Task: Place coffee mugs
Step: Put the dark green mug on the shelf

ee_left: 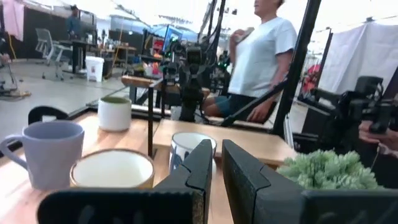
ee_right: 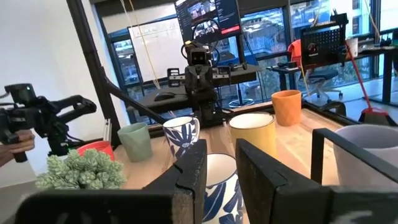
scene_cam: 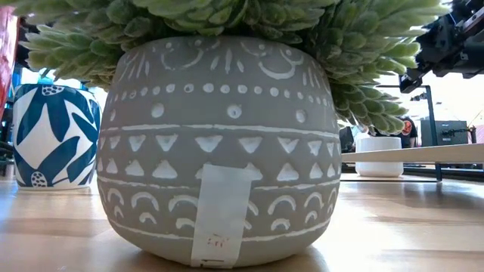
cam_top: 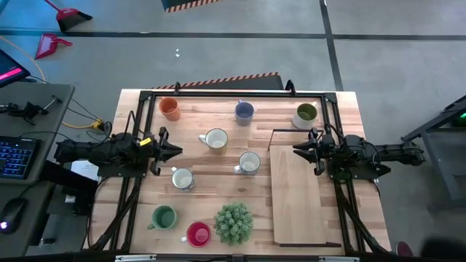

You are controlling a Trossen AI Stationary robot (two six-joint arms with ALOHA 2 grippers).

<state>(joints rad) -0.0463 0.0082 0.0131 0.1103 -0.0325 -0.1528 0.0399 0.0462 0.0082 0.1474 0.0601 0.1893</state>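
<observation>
The wooden desk (cam_top: 218,175) carries a raised light board (cam_top: 295,196) along its right edge, bare, probably the spot meant to receive the mugs. The plant (cam_top: 234,223) stands near the front edge in a grey patterned pot with a pale sticker whose writing is too faint to read.

The 8 mugs stand loose and upright. At the far edge are the orange mug (cam_top: 170,108), the blue-grey mug (cam_top: 244,111) and the olive mug (cam_top: 306,113). 2 white mugs (cam_top: 215,139) and a yellow mug cluster mid-desk, 2 of them showing a blue leaf print. The green mug (cam_top: 164,217) and red mug (cam_top: 198,233) sit near the front edge.

The left gripper (cam_top: 177,151) hangs by the left edge, clenched on nothing. The right gripper (cam_top: 297,149) hovers over the board's far end, jaws slightly parted, empty. No mug is gripped, so placing looks not yet begun.
</observation>
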